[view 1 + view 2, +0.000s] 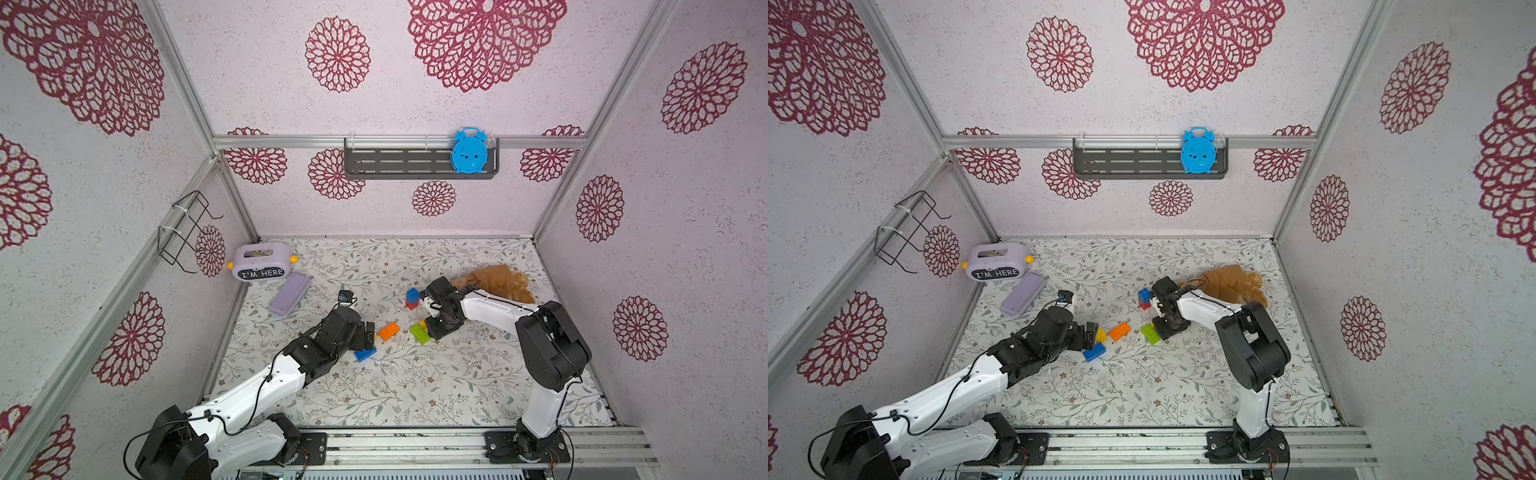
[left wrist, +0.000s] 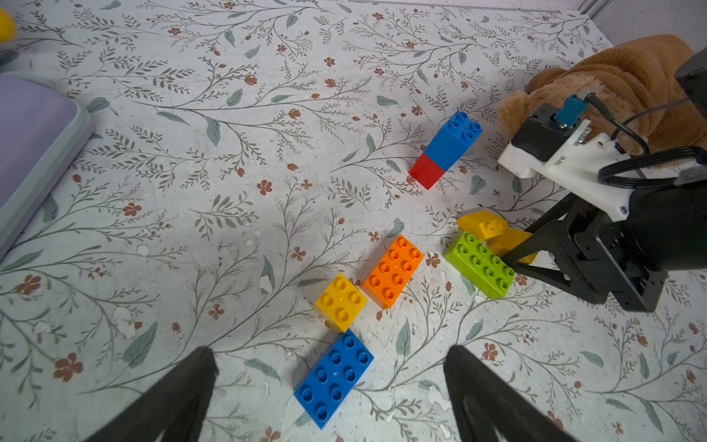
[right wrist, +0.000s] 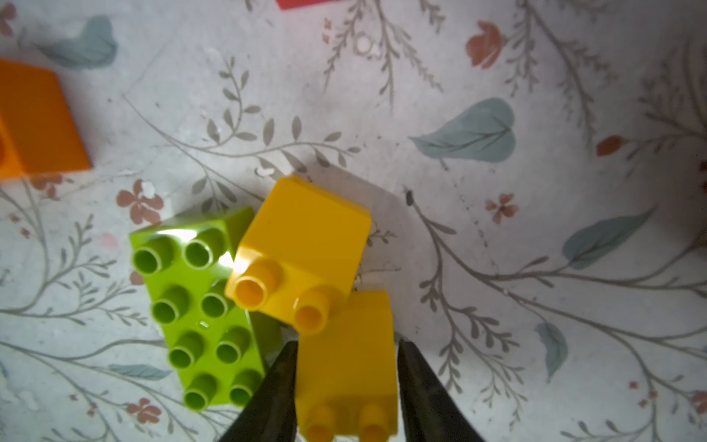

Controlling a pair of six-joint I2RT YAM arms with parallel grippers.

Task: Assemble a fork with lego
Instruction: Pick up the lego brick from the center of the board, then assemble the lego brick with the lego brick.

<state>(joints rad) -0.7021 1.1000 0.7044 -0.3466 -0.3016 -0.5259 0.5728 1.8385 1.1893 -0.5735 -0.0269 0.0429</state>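
Note:
Loose lego lies mid-table. The fork's handle, a blue brick stacked on a red one (image 1: 412,299) (image 2: 445,149), stands upright. Near it lie an orange brick (image 1: 389,331) (image 2: 394,271), a lime green brick (image 1: 419,333) (image 3: 199,306), a flat blue brick (image 1: 365,354) (image 2: 333,377) and a square yellow brick (image 2: 341,301). My right gripper (image 3: 346,344) is closing on a yellow sloped brick (image 3: 346,375) beside the green one. A second yellow sloped brick (image 3: 302,248) leans against both. My left gripper (image 2: 332,351) hangs open above the flat blue brick, touching nothing.
A brown plush toy (image 1: 498,282) lies behind the right arm. A purple box (image 1: 262,262) and its lid (image 1: 289,294) sit at the back left. A blue clock (image 1: 469,150) stands on the wall shelf, and a wire basket (image 1: 187,232) hangs on the left wall.

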